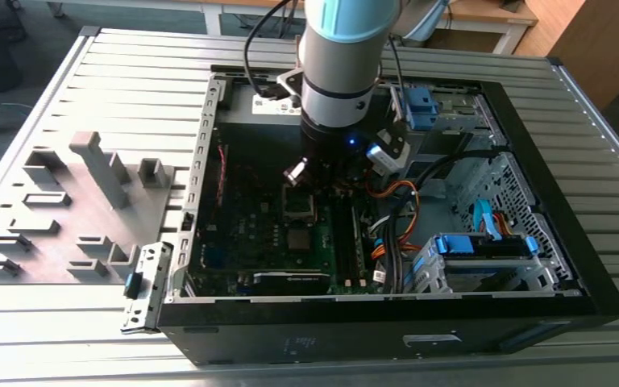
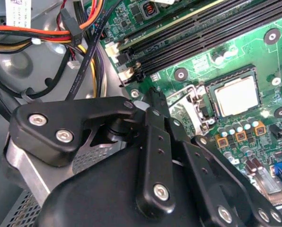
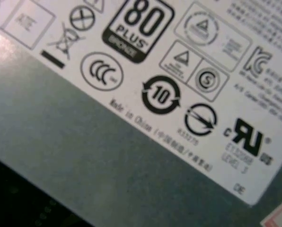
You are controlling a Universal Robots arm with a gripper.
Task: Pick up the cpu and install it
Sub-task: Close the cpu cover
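At the exterior view's left, a grey holder block (image 1: 73,210) with upright pegs sits on the slatted metal table (image 1: 116,64). Beside it stands the open black computer case (image 1: 396,326). My arm (image 1: 342,48) hangs over the middle of the case, with my pincer (image 1: 326,171) low inside it, above the green motherboard (image 1: 277,242). Further toward the exterior view's right are orange and black cables (image 1: 396,193), then a blue drive cage (image 1: 476,246) near the case's far wall.

In the second wrist view the black links of my pincer lie close to the camera. I cannot tell whether it is released or clenched, and I see nothing in its grasp. Beyond it the cpu (image 2: 235,94) lies flat in the silver socket frame (image 2: 203,101) on the board, apart from my pincer, near the long black memory slots (image 2: 202,33).

The first wrist view looks closely at a white label (image 3: 179,71) on the grey power-supply box (image 3: 84,156)
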